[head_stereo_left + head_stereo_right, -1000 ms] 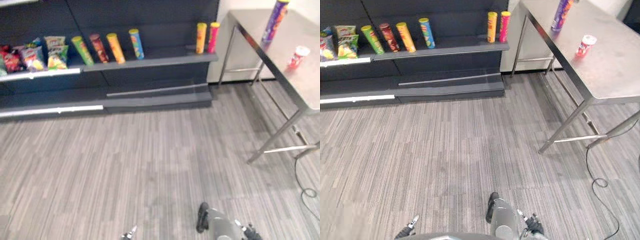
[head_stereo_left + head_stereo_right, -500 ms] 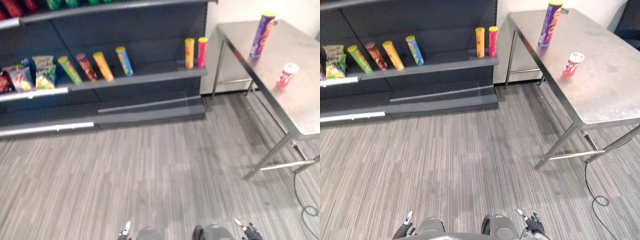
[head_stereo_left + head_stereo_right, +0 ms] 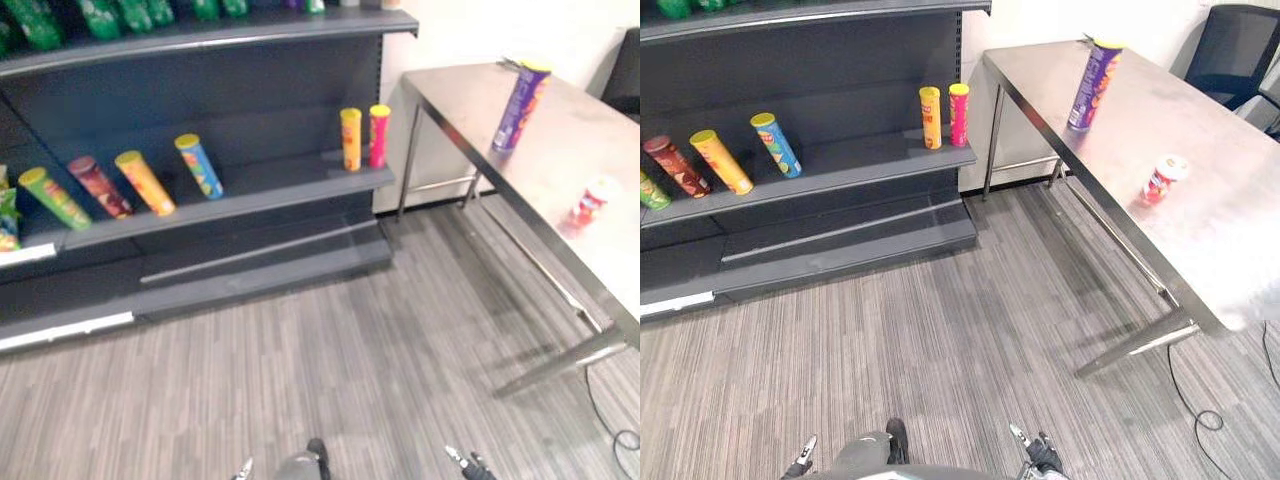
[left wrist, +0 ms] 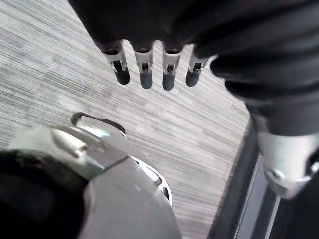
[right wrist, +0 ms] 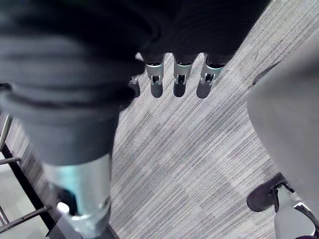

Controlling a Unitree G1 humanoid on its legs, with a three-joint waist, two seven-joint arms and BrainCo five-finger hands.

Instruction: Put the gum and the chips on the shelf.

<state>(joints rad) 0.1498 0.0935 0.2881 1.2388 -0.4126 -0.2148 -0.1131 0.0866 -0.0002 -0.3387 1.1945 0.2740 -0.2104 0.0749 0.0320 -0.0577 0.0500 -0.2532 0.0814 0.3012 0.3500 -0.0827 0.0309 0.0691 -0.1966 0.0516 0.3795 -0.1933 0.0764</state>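
Swinging my view right: chips and gum on the surface loom nearer than before. Left robot hand and right robot hand hang spread, empty; pickup comes next.

Open grey floor lies between the dark shelf and the steel table, and the shelf's middle board is bare between the leaning blue can and the upright orange can.

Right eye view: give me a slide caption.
Purple chips can and red gum tub sit on the steel table, right of the dark shelf holding snack tubes.
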